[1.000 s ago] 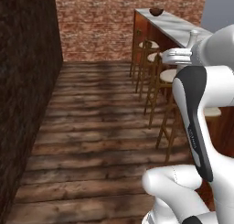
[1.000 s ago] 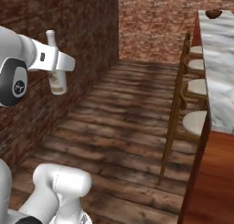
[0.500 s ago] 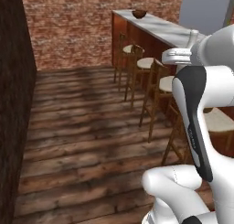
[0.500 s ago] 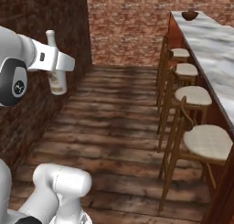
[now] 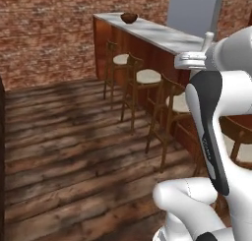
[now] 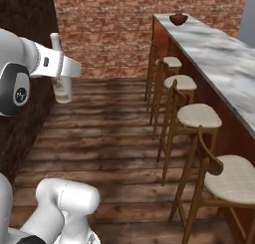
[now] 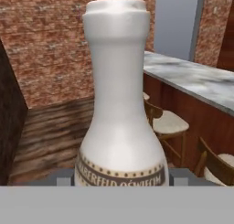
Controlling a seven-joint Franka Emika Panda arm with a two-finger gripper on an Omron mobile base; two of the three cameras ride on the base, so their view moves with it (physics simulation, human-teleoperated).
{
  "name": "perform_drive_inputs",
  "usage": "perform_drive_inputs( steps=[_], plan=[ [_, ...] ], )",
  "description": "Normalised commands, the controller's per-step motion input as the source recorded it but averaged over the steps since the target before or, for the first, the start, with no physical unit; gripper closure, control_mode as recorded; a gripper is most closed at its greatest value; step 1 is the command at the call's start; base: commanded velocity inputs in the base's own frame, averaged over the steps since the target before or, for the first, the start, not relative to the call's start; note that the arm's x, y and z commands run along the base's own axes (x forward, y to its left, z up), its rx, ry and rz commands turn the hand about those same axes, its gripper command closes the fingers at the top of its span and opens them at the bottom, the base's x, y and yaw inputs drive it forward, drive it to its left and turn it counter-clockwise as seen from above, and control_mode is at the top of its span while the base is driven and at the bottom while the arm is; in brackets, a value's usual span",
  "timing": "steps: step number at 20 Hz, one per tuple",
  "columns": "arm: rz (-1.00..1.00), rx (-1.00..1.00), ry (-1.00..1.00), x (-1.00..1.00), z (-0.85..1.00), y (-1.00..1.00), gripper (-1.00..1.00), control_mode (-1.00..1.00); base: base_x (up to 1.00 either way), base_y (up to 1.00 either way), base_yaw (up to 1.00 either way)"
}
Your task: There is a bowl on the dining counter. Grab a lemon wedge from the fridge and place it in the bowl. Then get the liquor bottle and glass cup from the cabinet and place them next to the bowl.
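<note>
Gripper (image 6: 63,72) was clamped on the liquor bottle (image 6: 61,78), jaws pinching its body w/ the bottle upright, held high over the wood floor (image 6: 104,138). You had the bowl (image 6: 178,19) at the far end of the dining counter (image 6: 219,54), well apart from the bottle. Stools (image 6: 196,119) lined the counter front.

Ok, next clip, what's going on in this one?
The robot arm is carrying the liquor bottle upright in its gripper, out over a wooden floor. The dining counter runs along one side with a row of stools in front of it, and the bowl sits at its far end. The bottle is nowhere near the bowl yet, so the drop-off hasn't been done. I can't make out from here whether anything is in the bowl.
</note>
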Motion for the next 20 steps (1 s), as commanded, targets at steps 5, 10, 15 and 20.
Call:
perform_drive_inputs(
  steps=[5, 10, 15, 20],
  plan=[
    [0.0, 0.0, 0.0, 0.0, 0.0, 0.0, 1.0, 1.0, 0.96, 0.59, -0.35],
    [0.0, 0.0, 0.0, 0.0, 0.0, 0.0, 1.0, 1.0, 0.93, 0.64, -0.35],
    [0.0, 0.0, 0.0, 0.0, 0.0, 0.0, 1.0, 1.0, 0.9, 0.74, -0.34],
    [0.0, 0.0, 0.0, 0.0, 0.0, 0.0, 1.0, 1.0, 0.8, 0.76, -0.32]
  ],
)
